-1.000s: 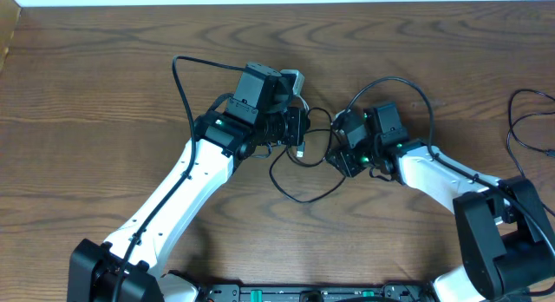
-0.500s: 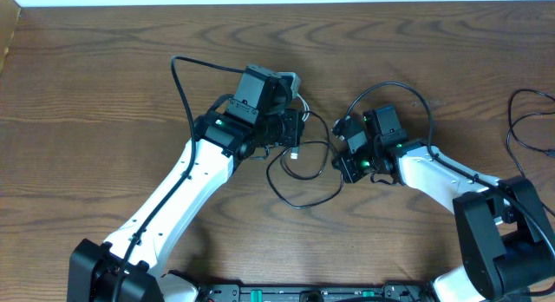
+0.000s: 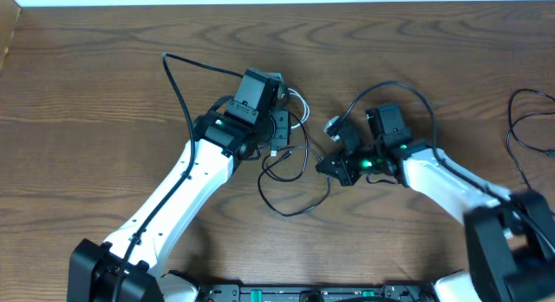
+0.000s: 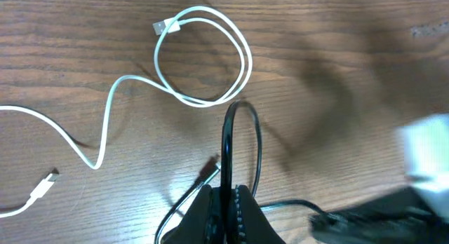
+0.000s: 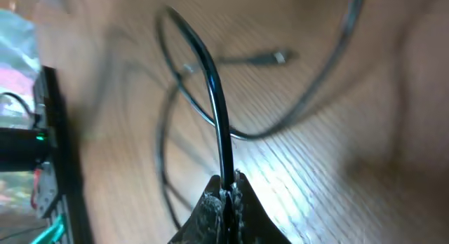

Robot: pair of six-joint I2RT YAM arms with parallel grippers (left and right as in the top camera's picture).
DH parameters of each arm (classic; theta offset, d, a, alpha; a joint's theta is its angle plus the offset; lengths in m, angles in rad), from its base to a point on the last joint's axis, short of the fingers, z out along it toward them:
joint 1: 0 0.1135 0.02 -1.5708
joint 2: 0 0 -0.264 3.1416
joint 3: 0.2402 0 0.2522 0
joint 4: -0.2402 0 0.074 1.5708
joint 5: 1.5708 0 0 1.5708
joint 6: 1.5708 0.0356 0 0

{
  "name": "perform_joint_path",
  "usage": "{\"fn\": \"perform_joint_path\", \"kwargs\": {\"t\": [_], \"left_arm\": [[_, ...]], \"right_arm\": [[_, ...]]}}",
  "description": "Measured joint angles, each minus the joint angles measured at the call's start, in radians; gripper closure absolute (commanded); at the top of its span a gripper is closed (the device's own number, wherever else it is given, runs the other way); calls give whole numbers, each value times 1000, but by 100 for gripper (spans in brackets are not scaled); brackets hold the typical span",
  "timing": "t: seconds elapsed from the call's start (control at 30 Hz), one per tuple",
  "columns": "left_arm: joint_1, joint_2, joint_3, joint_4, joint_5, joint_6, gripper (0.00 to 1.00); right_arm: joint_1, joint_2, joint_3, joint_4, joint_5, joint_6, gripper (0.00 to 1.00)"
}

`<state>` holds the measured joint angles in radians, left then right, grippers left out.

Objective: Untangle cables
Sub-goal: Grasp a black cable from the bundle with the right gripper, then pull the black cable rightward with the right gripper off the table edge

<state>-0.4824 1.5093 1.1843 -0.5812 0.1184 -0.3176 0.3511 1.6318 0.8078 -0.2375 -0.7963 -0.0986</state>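
Left jaws clamped on black cable (image 4: 225, 147), right jaws too

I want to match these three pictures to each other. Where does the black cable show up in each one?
Overhead: the black cable loops on the wooden table between the left gripper and the right gripper, mid-picture.
Left wrist: it arches up from the shut fingers at bottom centre.
Right wrist: it curves up from the shut fingers at bottom centre.
Shared landmark: the wooden table lies under it in every view.
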Motion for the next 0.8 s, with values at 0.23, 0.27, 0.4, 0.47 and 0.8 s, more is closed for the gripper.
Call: {"fn": "perform_joint_path", "kwargs": {"t": [0.23,0.27,0.4,0.47,0.8], "left_arm": [[0,26,0,-53,-13,0,92],[0,29,0,-63,-13,0,92],[0,32,0,-105,-13,0,93],[0,32,0,-133,-13,0,93],[0,32,0,-319,-13,0,92]], "right_arm": [[-27,-281,1,62,3,13,99],[-35,-311,1,67,15,20,99],[-77,-449,1,72,106,56,99],[-103,-508,1,73,154,80,99],[-259,-591,1,-47,483,304,99]]}}
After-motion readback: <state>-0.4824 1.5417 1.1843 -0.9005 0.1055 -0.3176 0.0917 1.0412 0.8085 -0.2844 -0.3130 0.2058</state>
